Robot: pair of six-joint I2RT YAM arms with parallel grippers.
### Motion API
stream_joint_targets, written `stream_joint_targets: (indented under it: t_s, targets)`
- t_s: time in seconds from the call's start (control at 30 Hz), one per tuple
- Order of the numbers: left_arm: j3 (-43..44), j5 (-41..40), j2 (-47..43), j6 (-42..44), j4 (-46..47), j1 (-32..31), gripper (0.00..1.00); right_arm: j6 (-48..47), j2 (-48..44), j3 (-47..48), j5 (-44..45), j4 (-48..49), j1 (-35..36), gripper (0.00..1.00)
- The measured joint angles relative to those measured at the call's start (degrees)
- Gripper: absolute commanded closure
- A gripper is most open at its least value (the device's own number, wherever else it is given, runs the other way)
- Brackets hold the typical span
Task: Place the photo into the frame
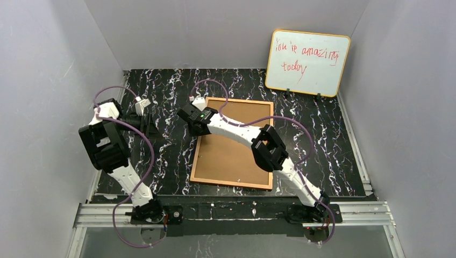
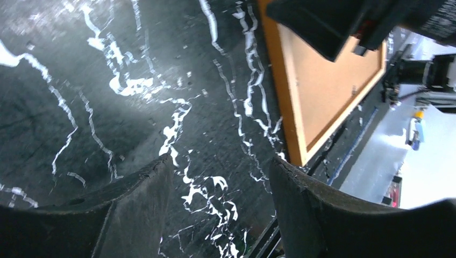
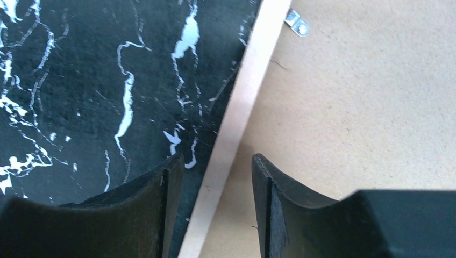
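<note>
The frame (image 1: 226, 156) lies face down in the middle of the table, its plain brown board back upward. No photo shows in any view. My right gripper (image 1: 194, 130) hangs over the frame's left side near the far corner. In the right wrist view this gripper (image 3: 218, 161) is open, with one finger over the black table and the other over the board, and the pale wooden rail (image 3: 253, 80) runs between them untouched. My left gripper (image 1: 149, 127) is out at the left of the table. It (image 2: 220, 164) is open over bare marble, with the frame (image 2: 333, 91) off to its right.
A yellow-edged whiteboard (image 1: 306, 62) with red handwriting leans on the back wall at the right. A small metal clip (image 3: 297, 22) sits on the board back by the rail. Grey walls close in the black marbled table (image 1: 161, 156).
</note>
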Motion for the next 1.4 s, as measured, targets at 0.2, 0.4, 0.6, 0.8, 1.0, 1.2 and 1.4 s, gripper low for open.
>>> stream_joint_targets:
  t_s: [0.2,0.4,0.6,0.8,1.0,1.2,1.4]
  targets:
    - [-3.26,-6.49,-4.2,-9.09,8.04,0.0,0.37,-2.25,3.82,4.96,3.17,-0.94,1.46,0.55]
    - [-3.26,-7.87,-5.84,-11.08,9.29,0.0,0.38,-4.68,4.15,5.25,5.29,-1.81,2.23,0.61]
    - [-3.26,-8.04,-5.88,-11.39,8.96,0.0,0.38,-7.15,4.04,4.33,8.76,-2.16,3.8,0.72]
    - [-3.06,-8.0,-6.25,-10.49,7.21,0.0,0.38,-8.09,1.36,-1.07,12.48,-1.22,6.27,0.83]
    - [-2.91,-7.98,-6.36,-8.79,5.31,0.0,0.38,-9.2,-0.33,-4.07,15.21,-3.98,9.2,0.85]
    - [-2.73,-7.87,-6.36,-7.56,3.8,0.0,0.38,-9.31,-3.65,-9.29,14.36,-5.44,10.25,0.61]
    - [-2.4,-7.41,-6.36,-6.49,2.91,0.0,0.37,-7.96,-0.83,-2.73,12.09,-12.13,10.25,0.56]
